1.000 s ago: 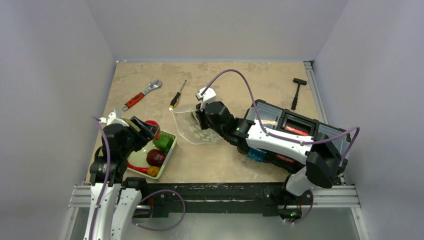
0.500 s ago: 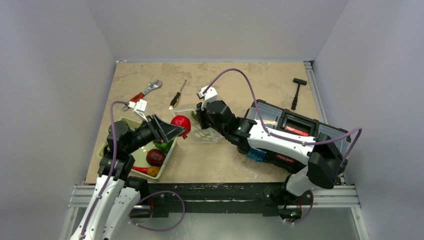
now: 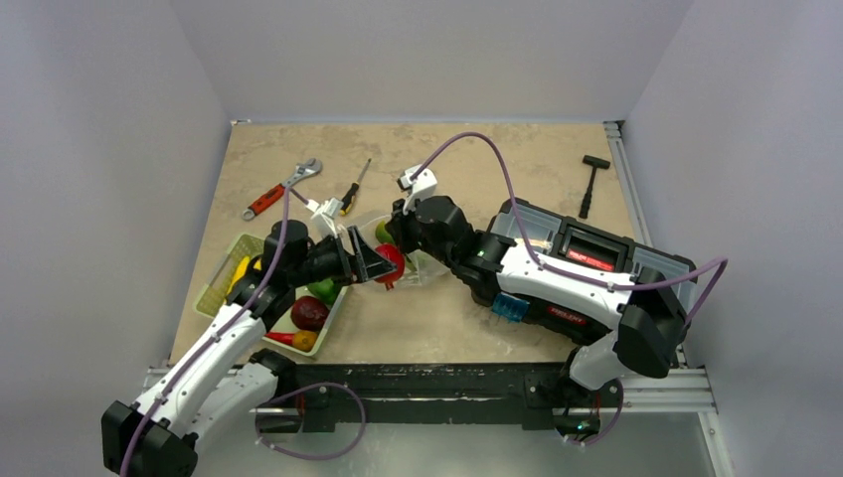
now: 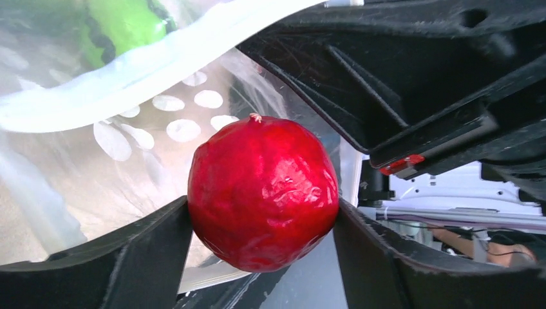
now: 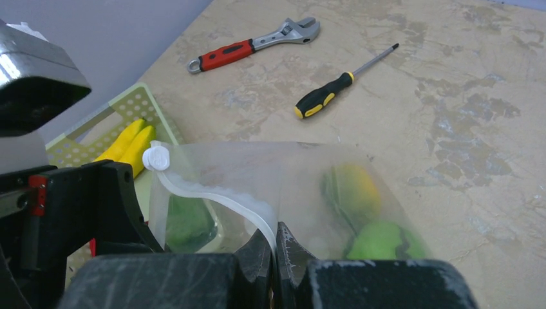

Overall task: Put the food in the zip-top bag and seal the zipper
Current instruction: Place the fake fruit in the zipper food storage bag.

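Observation:
My left gripper [image 3: 388, 264] [image 4: 263, 222] is opening around a round red fruit [image 4: 263, 192] [image 3: 391, 262], one piece of the food, at the mouth of the zip-top bag [image 3: 413, 266] [image 4: 161, 122]. My right gripper [image 5: 275, 243] [image 3: 400, 234] is shut on the zipper [image 5: 212, 193], holding the bag's mouth edge up. A green piece [image 5: 380, 243] and a yellow-green piece [image 5: 354, 187] lie inside the bag. More food sits in the pale green basket [image 3: 221, 266]: a green piece [image 3: 320, 290], a maroon one [image 3: 310, 313], an orange one [image 3: 304, 340] and a yellow one [image 3: 242, 268].
A red-handled wrench [image 3: 283, 187] and a screwdriver [image 3: 350, 194] lie behind the bag. A black hammer-like tool [image 3: 590, 184] is at the far right. A black toolbox [image 3: 587, 248] stands under the right arm.
My left arm has lifted the red fruit out of the basket and carried it right to the bag's mouth. The right gripper has kept its hold on the bag's edge.

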